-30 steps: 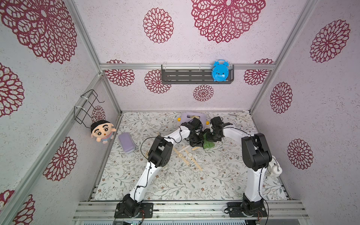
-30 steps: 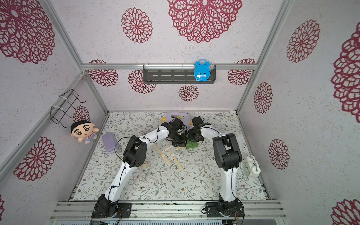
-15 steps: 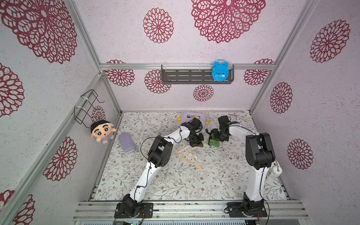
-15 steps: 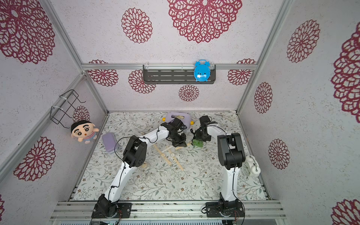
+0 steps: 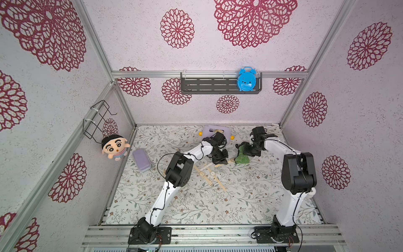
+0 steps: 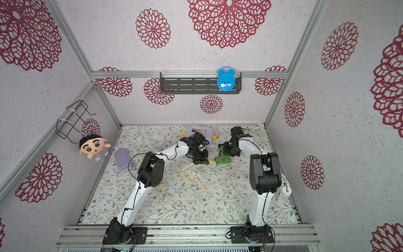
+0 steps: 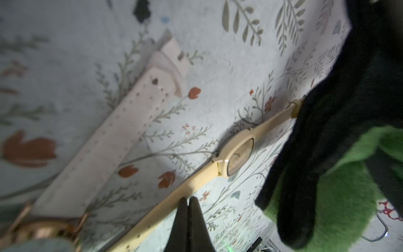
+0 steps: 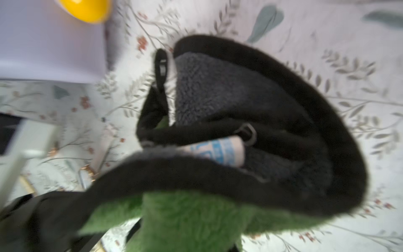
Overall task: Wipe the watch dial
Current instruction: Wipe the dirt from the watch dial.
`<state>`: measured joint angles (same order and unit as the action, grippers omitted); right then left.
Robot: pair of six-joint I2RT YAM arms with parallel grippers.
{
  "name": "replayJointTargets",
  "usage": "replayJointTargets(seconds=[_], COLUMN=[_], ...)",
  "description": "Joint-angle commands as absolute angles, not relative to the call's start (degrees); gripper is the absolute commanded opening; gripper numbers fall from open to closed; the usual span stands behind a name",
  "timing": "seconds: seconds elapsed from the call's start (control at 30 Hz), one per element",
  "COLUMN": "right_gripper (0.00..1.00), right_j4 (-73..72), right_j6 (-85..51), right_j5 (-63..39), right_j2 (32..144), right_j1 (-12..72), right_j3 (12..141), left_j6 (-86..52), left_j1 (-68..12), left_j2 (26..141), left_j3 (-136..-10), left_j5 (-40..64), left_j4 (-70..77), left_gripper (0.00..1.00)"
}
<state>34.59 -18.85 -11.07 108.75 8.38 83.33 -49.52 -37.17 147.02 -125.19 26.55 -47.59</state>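
Rests fully closed left gripper (image 7: pixel 188 199) tips on watch strap (image 7: pixel 196 184); clamps green cloth (image 7: pixel 340 196) in closed right gripper (image 5: pixel 246 150), near dial (image 7: pixel 239 157).

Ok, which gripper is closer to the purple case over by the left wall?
Left. The left gripper rests shut on a beige watch strap mid-table, on the purple case side. The right gripper, holding the green cloth, sits beyond it, farther from the case.

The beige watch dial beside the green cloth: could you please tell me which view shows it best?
The left wrist view: the dial is close up and uncovered. In both top views the watch is a tiny beige sliver; the right wrist view, filled by the green cloth, misses it.
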Motion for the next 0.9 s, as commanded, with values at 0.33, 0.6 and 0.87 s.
replayJointTargets(seconds=[0.33,0.6,0.87], right_gripper=[0.00,0.00,0.00], right_j4=[32.5,31.9,34.7], right_j6=[-15.6,-15.4,-14.8], right_j5=[-20.2,-17.9,-8.0], right_j2=[105.5,112.4,120.1], right_j1=[13.0,15.4,16.4], right_j3=[80.1,81.3,81.8], left_j6=[-49.4,-49.1,-49.1], left_j1=[-34.9,-34.8,-34.8], left_j2=[149.3,149.3,149.3], left_j3=[-123.1,-123.4,-123.3], left_j5=[19.2,18.9,18.9], left_j4=[-54.6,-55.4,-55.6], left_gripper=[0.00,0.00,0.00])
